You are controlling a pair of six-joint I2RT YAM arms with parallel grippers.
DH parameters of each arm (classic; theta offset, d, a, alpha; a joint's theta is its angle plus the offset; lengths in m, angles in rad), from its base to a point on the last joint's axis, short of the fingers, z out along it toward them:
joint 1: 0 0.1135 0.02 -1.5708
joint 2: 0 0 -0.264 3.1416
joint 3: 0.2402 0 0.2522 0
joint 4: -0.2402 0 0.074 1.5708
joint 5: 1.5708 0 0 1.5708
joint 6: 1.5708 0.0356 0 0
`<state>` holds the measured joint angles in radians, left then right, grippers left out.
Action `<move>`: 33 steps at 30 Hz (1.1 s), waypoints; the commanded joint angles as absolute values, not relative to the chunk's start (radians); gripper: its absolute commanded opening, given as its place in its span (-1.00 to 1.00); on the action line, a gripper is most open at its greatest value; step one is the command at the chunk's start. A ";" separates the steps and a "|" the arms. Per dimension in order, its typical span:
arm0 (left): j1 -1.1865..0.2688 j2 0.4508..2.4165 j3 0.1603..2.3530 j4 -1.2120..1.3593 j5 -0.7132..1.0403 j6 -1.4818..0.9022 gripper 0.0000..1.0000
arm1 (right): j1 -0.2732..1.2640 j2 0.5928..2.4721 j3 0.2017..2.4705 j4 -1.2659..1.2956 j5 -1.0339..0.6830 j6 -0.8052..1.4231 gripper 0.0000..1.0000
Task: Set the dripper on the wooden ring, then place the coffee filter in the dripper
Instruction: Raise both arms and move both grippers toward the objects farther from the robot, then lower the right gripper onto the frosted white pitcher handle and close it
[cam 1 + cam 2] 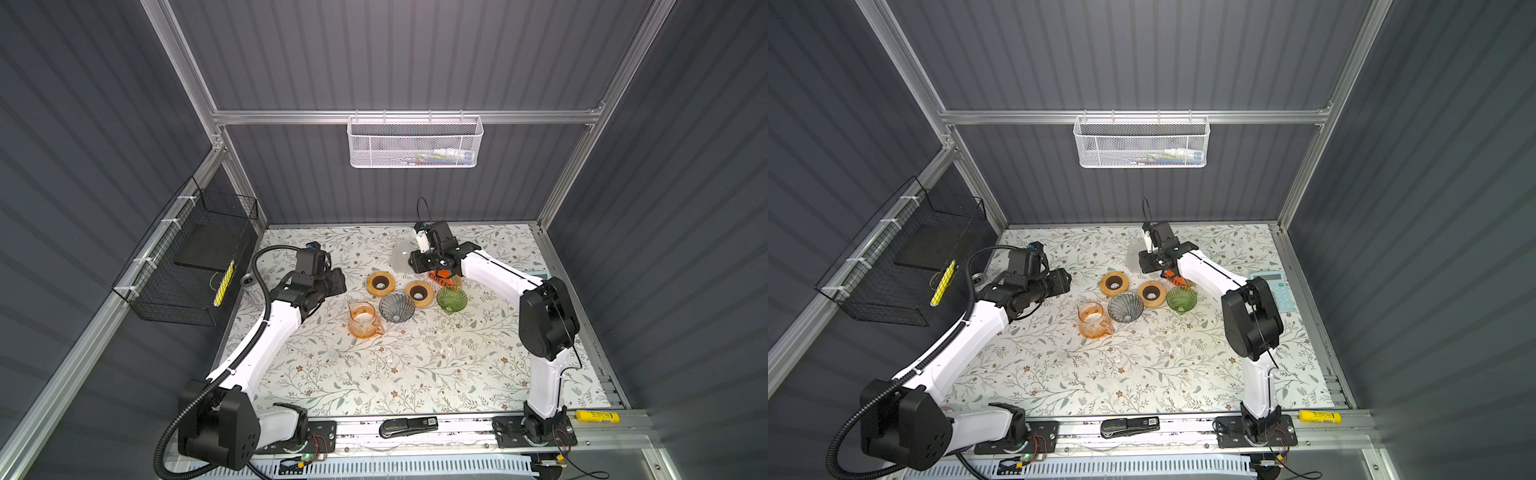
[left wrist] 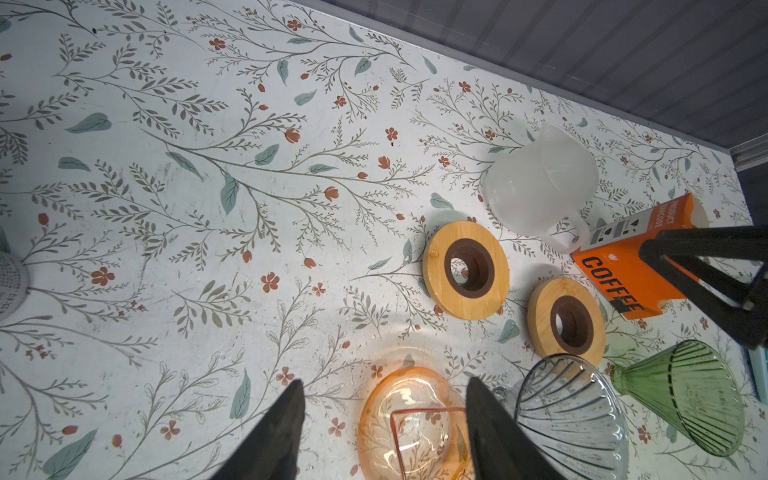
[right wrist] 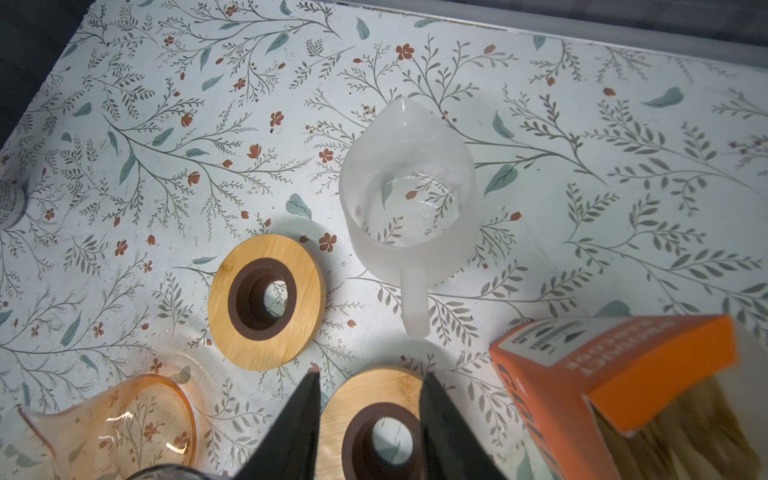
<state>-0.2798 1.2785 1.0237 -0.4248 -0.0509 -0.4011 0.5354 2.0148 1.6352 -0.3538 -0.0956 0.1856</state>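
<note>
Left end effector [image 2: 384,382]: fingers well apart, nothing held, hovering over the bench [image 2: 166,249].
Jug [image 2: 411,419]: orange, under the left tips.
Grey dripper [image 2: 573,411]: just beside the left end effector's finger.
Right end effector [image 3: 370,376]: fingers partly spread, nothing held, over a wooden ring [image 3: 374,390].
Filters [image 3: 685,424]: inside the open orange box [image 3: 615,361], just beside the right end effector, apart from its fingers.
Green dripper [image 2: 685,395]: near the right end effector, just by the box.

The white-and-black left arm [image 1: 270,332] stretches forward and inward. Its black 2-fingered left gripper [image 2: 384,382] is empty, jaws parted. The white-and-black right arm [image 1: 498,276] folds inward at its elbow, and its right gripper [image 3: 370,376] is empty, jaws likewise apart.
</note>
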 commanded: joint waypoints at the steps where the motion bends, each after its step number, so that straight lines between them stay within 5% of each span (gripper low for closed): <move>1: -0.275 1.292 1.030 -0.421 -0.034 -0.392 0.23 | 0.538 2.051 1.686 -0.416 -0.099 0.175 -0.18; 33: -0.275 1.395 1.079 -0.397 0.000 -0.379 0.17 | 0.531 2.256 1.910 -0.522 -0.034 0.116 -0.24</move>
<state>-0.2798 1.3766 1.0485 -0.4000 -0.0174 -0.4000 0.5354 2.2177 1.8828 -0.4946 -0.0475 0.1295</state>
